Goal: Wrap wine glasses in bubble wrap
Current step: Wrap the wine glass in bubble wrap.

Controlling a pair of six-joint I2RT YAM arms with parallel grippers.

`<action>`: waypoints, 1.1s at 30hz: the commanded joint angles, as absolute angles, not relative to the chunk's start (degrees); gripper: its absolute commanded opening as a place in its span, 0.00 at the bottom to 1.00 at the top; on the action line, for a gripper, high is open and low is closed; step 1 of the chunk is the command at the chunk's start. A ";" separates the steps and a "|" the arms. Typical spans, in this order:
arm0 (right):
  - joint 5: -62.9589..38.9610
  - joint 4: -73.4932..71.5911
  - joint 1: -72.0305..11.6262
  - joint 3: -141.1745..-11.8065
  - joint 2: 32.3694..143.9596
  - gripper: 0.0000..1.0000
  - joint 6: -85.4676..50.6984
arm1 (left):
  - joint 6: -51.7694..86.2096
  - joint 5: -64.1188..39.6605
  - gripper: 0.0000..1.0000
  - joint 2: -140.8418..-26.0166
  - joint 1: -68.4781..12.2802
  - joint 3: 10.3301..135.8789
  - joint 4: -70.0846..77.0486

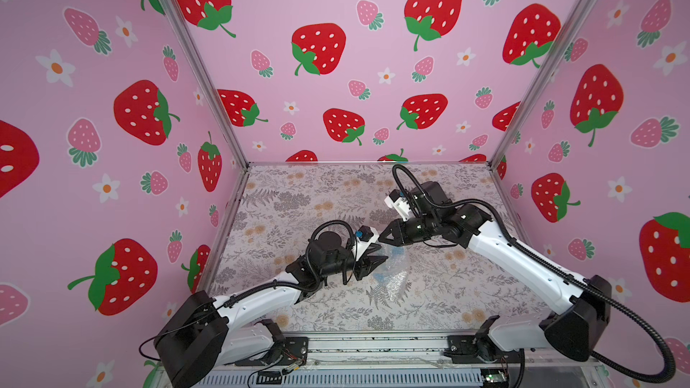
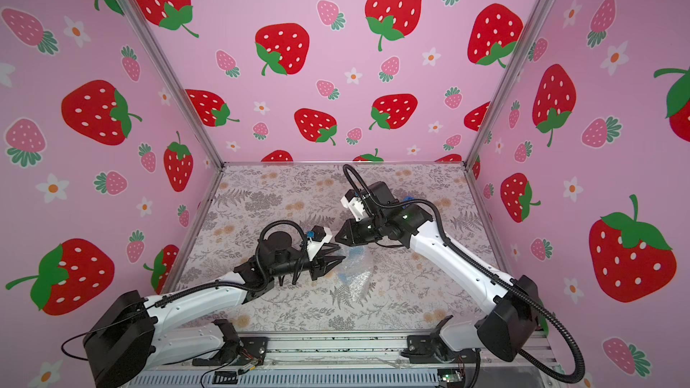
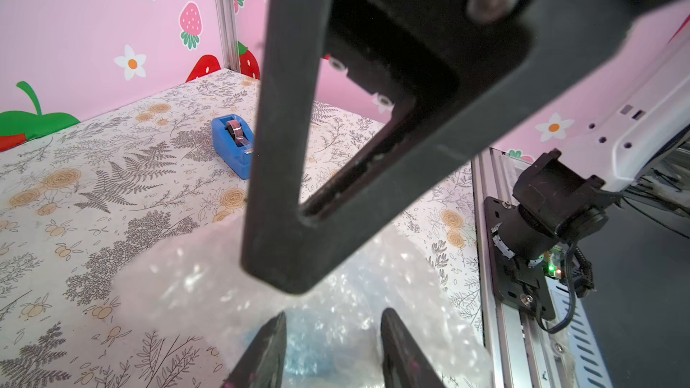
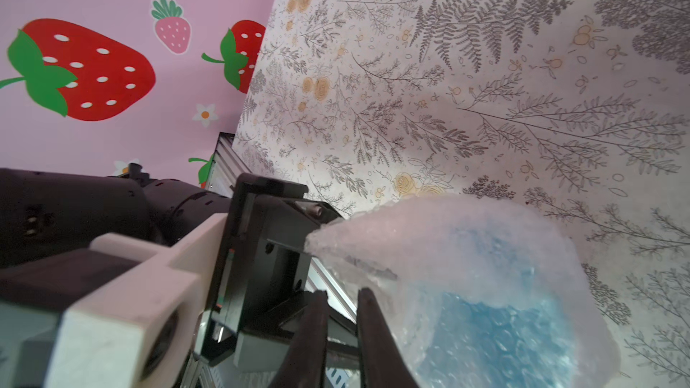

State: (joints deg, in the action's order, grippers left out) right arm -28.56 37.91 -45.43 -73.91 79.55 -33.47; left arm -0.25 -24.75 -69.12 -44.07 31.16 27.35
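Left pincer [image 3: 334,315]; tape dispenser [image 3: 233,151], wrist view

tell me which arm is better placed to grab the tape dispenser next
Right, probably. The tape dispenser sits just behind the right arm, and the right gripper looks empty, jaws narrowly apart. The left gripper straddles the goblet under the bubble wrap, so it seems busy.

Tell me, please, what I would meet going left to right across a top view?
Black base housing of the left arm → its white forearm → clear bubble wrap over the light-blue plastic goblet → white forearm of the right arm → its black base housing.
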 commanded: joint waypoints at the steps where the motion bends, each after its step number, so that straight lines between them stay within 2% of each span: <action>1: -23.08 42.73 -45.62 -74.66 81.09 0.19 -31.36 | -1.14 -25.74 0.44 -70.58 -43.75 32.54 24.08; 6: -19.42 44.82 -45.97 -72.80 82.72 0.19 -30.90 | -0.97 -26.02 0.45 -70.75 -43.46 33.12 23.69; 11: -15.61 48.80 -46.23 -72.09 83.56 0.19 -29.78 | 0.15 -26.30 0.51 -69.58 -42.81 34.09 22.52; 14: -15.41 48.81 -46.32 -71.05 84.55 0.19 -29.56 | 1.32 -25.91 0.58 -67.93 -42.56 34.34 22.25; 20: -15.86 47.34 -46.85 -70.04 86.77 0.19 -30.05 | 3.87 -25.45 0.58 -65.63 -40.94 36.48 17.70; 26: -16.12 45.62 -47.59 -69.14 89.78 0.18 -30.41 | 7.65 -23.80 0.65 -64.51 -39.02 36.30 16.19; 33: -18.10 43.15 -48.11 -68.46 91.84 0.18 -31.43 | 9.74 -23.93 0.66 -65.80 -37.88 37.24 14.91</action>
